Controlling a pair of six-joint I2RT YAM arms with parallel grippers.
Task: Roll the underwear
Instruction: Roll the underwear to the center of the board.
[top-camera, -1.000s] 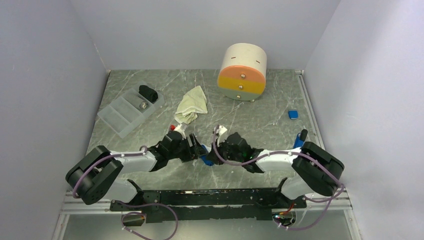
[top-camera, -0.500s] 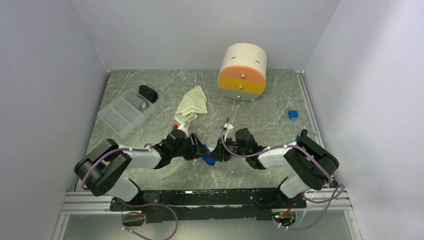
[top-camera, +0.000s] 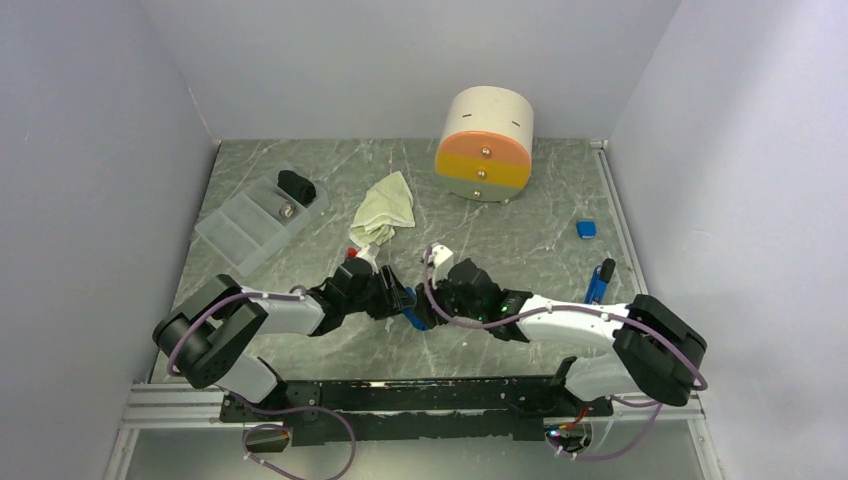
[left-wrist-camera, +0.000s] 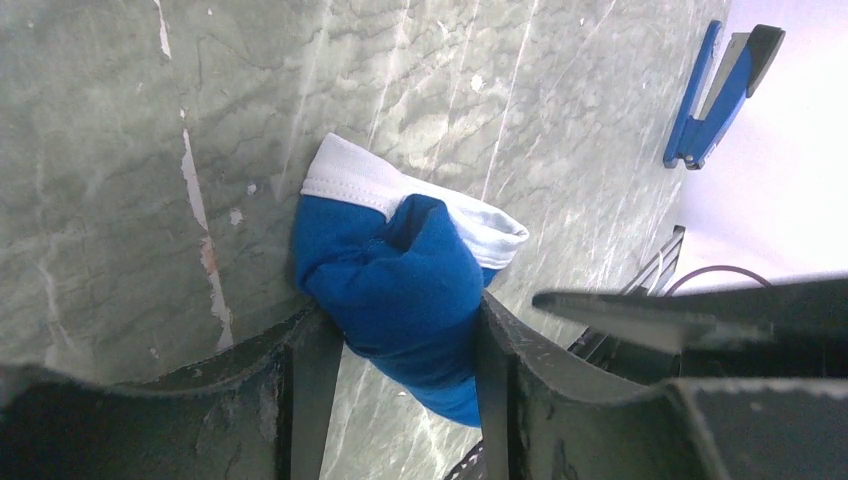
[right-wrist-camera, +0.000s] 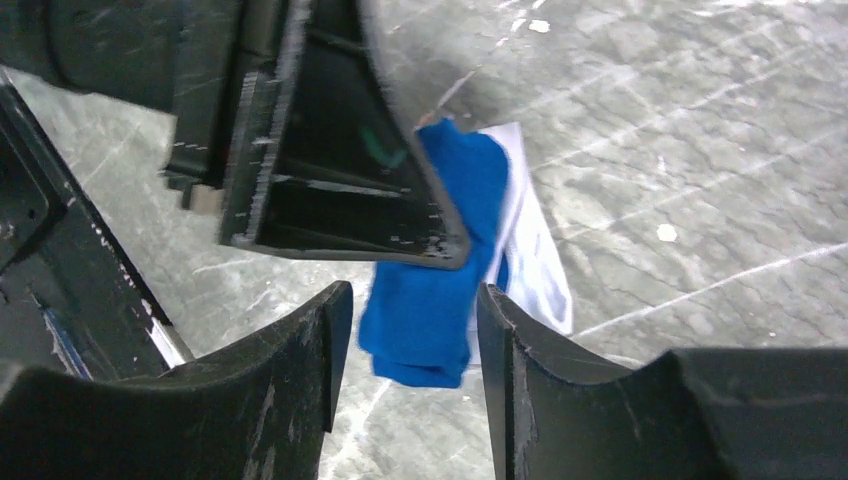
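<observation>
We list, from the left: a clear compartment tray (top-camera: 232, 232) with a black rolled bundle (top-camera: 296, 185) in its far corner; the cream cloth (top-camera: 385, 208), lying loose and crumpled on the marble table (top-camera: 540, 255), beyond the left arm and well apart from both sets of fingers; the left gripper (left-wrist-camera: 400, 312), jaws closed on the blue underwear (left-wrist-camera: 390, 265), cloth packed against the inner face of each finger; the blue underwear itself, a compact bundle resting on the table at centre front, between the two arms, its long axis running out along the left fingers and its white-trimmed end pointing away from that wrist; the right gripper (right-wrist-camera: 415, 295), jaws parted and holding nothing, facing the left one with the same bundle just ahead of its tips; a round drawer box (top-camera: 485, 143) at the back; a small blue object (top-camera: 587, 229) and a blue stapler (top-camera: 599, 282) at the right edge. We judge the left arm the nearer and in charge of the blue piece, and that the right would have to meet the bundle across its short side; the cream piece looks not yet rolled
</observation>
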